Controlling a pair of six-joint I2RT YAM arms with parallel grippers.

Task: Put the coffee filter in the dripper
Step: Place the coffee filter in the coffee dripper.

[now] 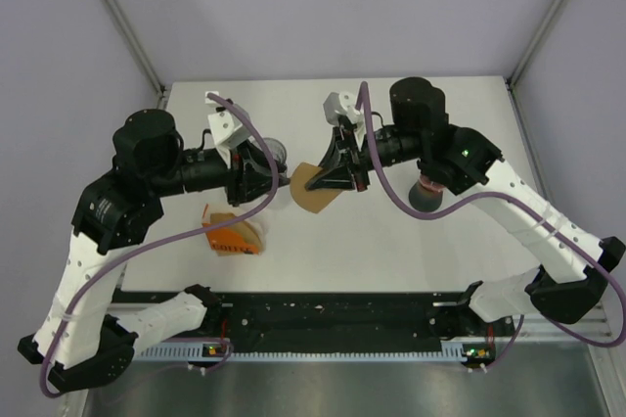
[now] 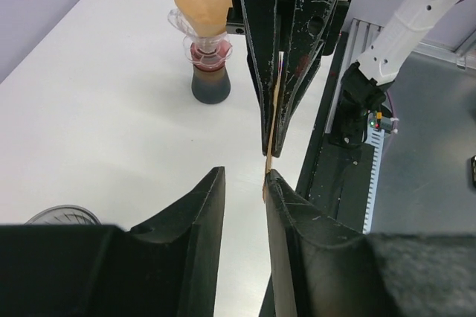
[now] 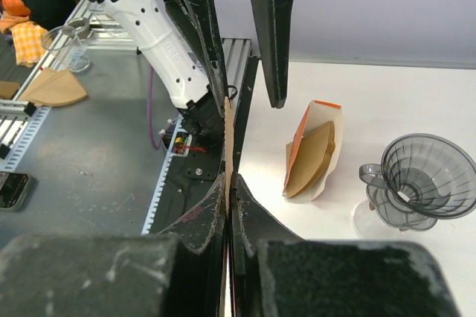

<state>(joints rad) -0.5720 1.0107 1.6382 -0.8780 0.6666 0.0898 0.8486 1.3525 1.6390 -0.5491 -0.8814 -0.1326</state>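
Note:
My right gripper is shut on a brown coffee filter and holds it above the middle of the table. In the right wrist view the filter stands edge-on between the closed fingers of my right gripper. My left gripper faces it with its jaws open. The filter's thin edge rests against the inner tip of the left gripper's right-hand finger. An empty clear grey dripper stands on the table, and in the top view it is partly hidden behind the left gripper.
An orange-and-white pack of filters lies near the front left, also seen from the right wrist. A dark carafe with a dripper and a filter in it stands to the right, under the right arm.

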